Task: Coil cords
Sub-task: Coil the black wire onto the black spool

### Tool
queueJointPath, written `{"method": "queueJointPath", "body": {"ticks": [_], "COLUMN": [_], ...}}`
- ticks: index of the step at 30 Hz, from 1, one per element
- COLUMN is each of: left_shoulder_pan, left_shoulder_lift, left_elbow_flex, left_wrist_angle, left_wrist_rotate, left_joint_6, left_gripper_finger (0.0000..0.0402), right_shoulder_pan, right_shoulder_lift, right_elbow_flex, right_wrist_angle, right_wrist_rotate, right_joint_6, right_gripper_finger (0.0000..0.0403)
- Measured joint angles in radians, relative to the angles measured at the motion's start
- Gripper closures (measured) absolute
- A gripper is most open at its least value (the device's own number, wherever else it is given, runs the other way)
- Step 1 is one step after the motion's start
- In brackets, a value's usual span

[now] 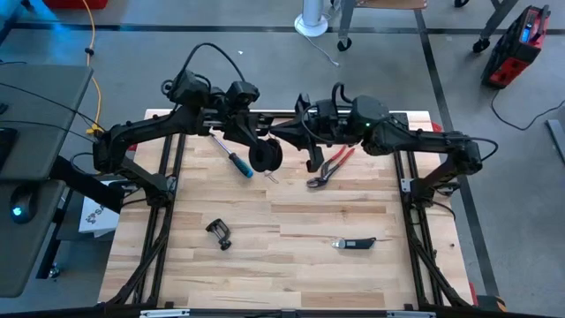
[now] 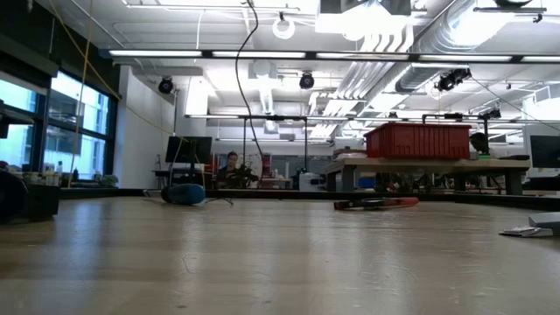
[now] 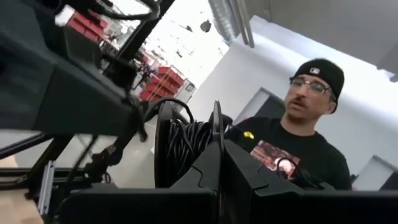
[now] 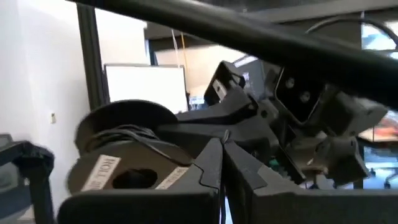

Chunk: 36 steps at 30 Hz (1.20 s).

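The small round black reel [image 1: 266,157] with dark cord wound on it is in my left gripper [image 1: 262,148], over the table's far middle. The left wrist view shows the reel [image 3: 186,143] right behind the shut fingers. My right gripper [image 1: 281,134] is shut close beside the reel, which also shows in the right wrist view [image 4: 124,158] with a white label. I see a loose cord between its fingers. Neither gripper nor the reel shows in the low view. My left gripper pinches the rim of one of the reel's flanges [image 3: 216,121] between its two fingers. The flange stands edge-on between them, and the wound cord [image 3: 193,140] lies just beside it. The reel is lifted clear of the table. My right gripper: it touches the cord; I cannot tell whether it touches the reel.
A blue-handled screwdriver [image 1: 234,159] lies left of the reel and red pliers [image 1: 331,166] lie right of it. A black clamp [image 1: 219,233] and a folding knife [image 1: 354,243] lie toward the near side. A person [image 3: 298,143] stands beyond the table.
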Motion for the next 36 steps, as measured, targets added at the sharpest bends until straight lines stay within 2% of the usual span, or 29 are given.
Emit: {"method": "queueJointPath", "body": {"ticks": [5, 16, 21, 28, 32, 36], "left_shoulder_pan": [-0.021, -0.054, -0.059, -0.048, -0.049, -0.051], "left_shoulder_lift": [0.0, -0.002, -0.003, -0.002, -0.002, -0.004], "left_elbow_flex": [0.0, 0.002, 0.044, 0.101, 0.114, 0.114], "left_wrist_angle": [-0.001, 0.087, 0.114, 0.108, 0.099, 0.102], "left_wrist_rotate": [-0.016, -0.08, -0.109, -0.202, -0.243, -0.305], "left_joint_6": [-0.007, -0.01, 0.015, 0.117, 0.162, 0.232], "left_gripper_finger": [0.0401, 0.0401, 0.0401, 0.0401, 0.0401, 0.0401], "right_shoulder_pan": [0.0, -0.004, -0.011, -0.008, -0.008, -0.008], "right_shoulder_lift": [0.036, 0.067, 0.068, 0.067, 0.067, 0.07], "right_elbow_flex": [0.0, 0.0, 0.0, 0.002, 0.001, 0.0], "right_wrist_angle": [0.083, 0.114, 0.098, 0.108, 0.098, 0.081], "right_wrist_rotate": [-0.003, -0.017, -0.019, -0.054, -0.05, 0.007], "right_joint_6": [0.023, 0.055, 0.157, 0.257, 0.277, 0.335], "right_gripper_finger": [0.0403, 0.0403, 0.0403, 0.0402, 0.0383, 0.0343]}}
